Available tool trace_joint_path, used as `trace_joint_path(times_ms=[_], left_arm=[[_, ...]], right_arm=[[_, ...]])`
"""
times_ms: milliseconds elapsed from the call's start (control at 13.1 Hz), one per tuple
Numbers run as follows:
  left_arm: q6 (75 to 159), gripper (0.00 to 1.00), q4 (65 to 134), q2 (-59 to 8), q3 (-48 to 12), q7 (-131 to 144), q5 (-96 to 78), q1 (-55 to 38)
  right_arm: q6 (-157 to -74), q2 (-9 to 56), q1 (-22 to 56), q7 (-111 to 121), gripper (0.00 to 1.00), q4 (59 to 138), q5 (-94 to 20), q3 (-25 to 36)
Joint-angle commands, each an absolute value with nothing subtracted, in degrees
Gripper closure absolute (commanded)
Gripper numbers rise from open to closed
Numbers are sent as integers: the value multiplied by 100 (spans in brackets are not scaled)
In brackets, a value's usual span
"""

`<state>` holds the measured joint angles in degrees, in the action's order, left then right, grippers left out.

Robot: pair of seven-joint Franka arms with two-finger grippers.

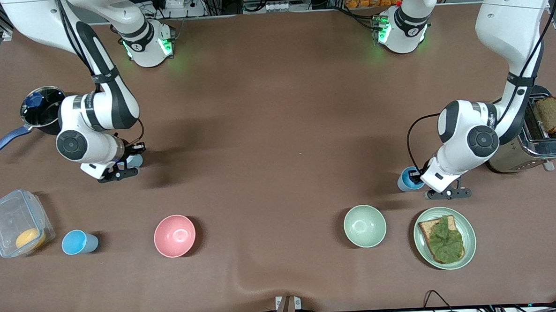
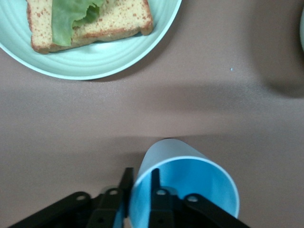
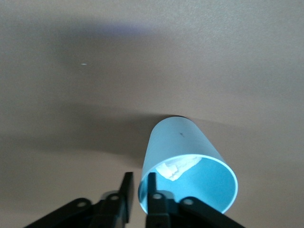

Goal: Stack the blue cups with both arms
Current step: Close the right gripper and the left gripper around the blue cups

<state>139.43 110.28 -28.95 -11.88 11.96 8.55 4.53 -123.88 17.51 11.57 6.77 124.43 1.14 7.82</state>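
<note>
While each cup stands on the table, left gripper [image 2: 138, 192] and right gripper [image 3: 137, 192] are closing on their blue cups' [image 2: 185, 183] [image 3: 187, 166] rims.

cup A [image 1: 409, 179]: light-blue tumbler, upright, rim between left gripper's closing fingers, one finger inside, just beside sandwich plate [image 1: 469, 227] | cup B [image 3: 187, 166]: same type, upright, white scrap inside, rim between right gripper's closing fingers | cup C [image 1: 78, 242]: free, upright, btw clear container [image 1: 8, 219] & pink bowl [image 1: 174, 235]
</note>
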Motion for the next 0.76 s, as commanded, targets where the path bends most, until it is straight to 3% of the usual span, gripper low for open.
trace_joint_path(times_ms=[0, 306, 459, 688], left_arm=[[13992, 100, 10995, -2839, -1222, 1371, 1046, 431], [13931, 100, 10838, -2672, -1230, 1336, 1037, 387], [13887, 100, 10784, -2576, -1239, 1336, 1046, 387], [13869, 100, 10714, -2479, -1291, 1336, 1037, 378]], right_arm=[[-12410, 1758, 1248, 606, 100, 12454, 132, 765], [-11701, 1740, 1747, 214, 100, 11789, 53, 747], [-11173, 1731, 2554, -786, 100, 11349, -263, 747], [-11083, 1792, 3574, -2194, 100, 10742, -325, 738]])
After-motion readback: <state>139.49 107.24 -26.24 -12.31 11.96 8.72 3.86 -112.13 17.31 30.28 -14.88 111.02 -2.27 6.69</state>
